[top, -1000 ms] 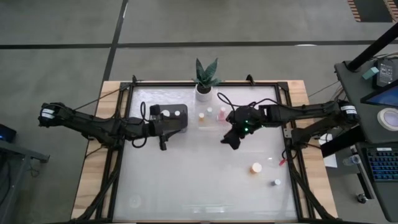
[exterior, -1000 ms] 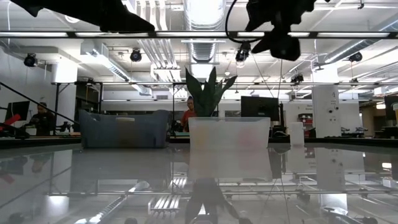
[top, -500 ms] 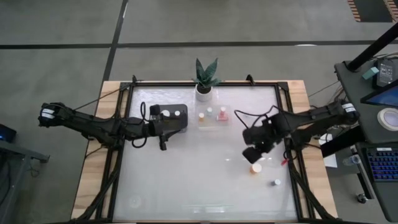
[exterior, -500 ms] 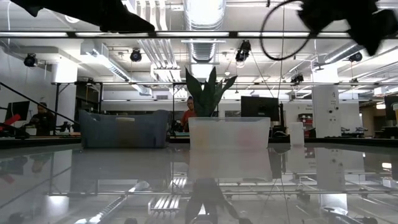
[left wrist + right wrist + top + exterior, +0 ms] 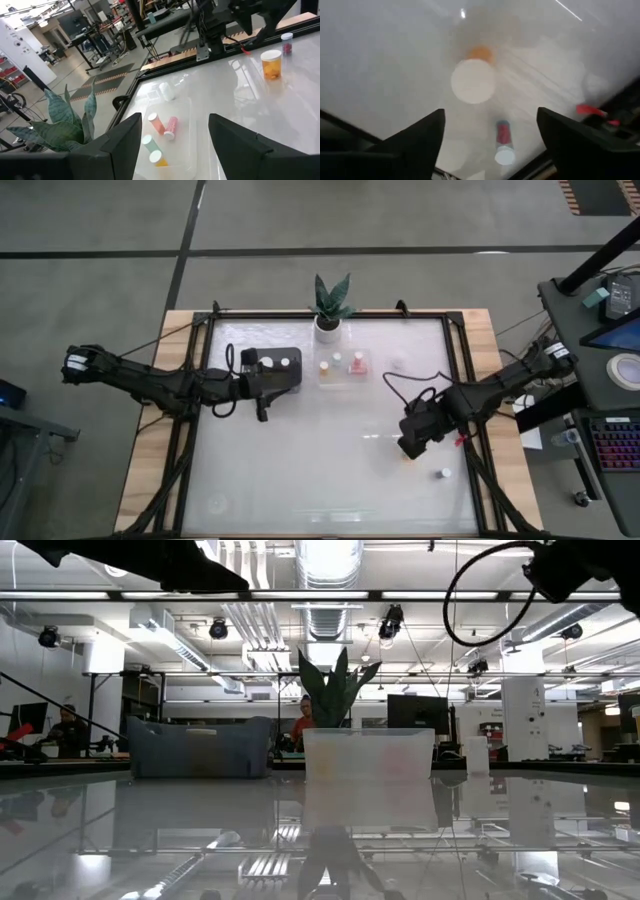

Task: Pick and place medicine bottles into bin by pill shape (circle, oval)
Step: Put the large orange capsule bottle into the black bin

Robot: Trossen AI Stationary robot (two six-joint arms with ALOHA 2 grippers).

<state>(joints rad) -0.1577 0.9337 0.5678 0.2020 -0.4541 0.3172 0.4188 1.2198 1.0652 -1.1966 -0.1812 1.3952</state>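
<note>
Hovering directly over an amber bottle (image 5: 473, 80), the right gripper (image 5: 411, 446) sits in the lower right of the high view; jaws spread wide, holding nothing, with the white round cap showing left of centre, ahead of the two dark fingers (image 5: 410, 140) in the right wrist view.

Left gripper (image 5: 262, 412): parked left of centre in the high view, beside the dark bin (image 5: 272, 366). Jaws open, empty.

Where the bottles are:
- amber one under the right gripper, standing upright
- small red-bodied bottle (image 5: 503, 142) with a white cap just beyond it, standing upright in the right wrist view; shows as a pale dot (image 5: 445, 473) lower right in the high view
- several more in the clear tray (image 5: 342, 374) at top centre, next to the potted plant (image 5: 331, 307)
- two white caps visible in the dark bin

Risks, as I judge them:
- tabletop (image 5: 320, 470) is glossy and reflective, so the bottle has little to stop it sliding; a finger touching one side first could skate or tip it
- smooth cylindrical body, so an off-centre squeeze may roll it out of the grip
- a tipped bottle could roll toward the red-bodied one nearby or the tabletop edge
- pill shape cannot be read from here; wrong bin is possible

Materials: amber plastic translucent, cap matte white, flat-topped. Tray thin and see-through. Dark bin opaque, rounded corners. Plant leaves stiff, pointed, in a white pot.
</note>
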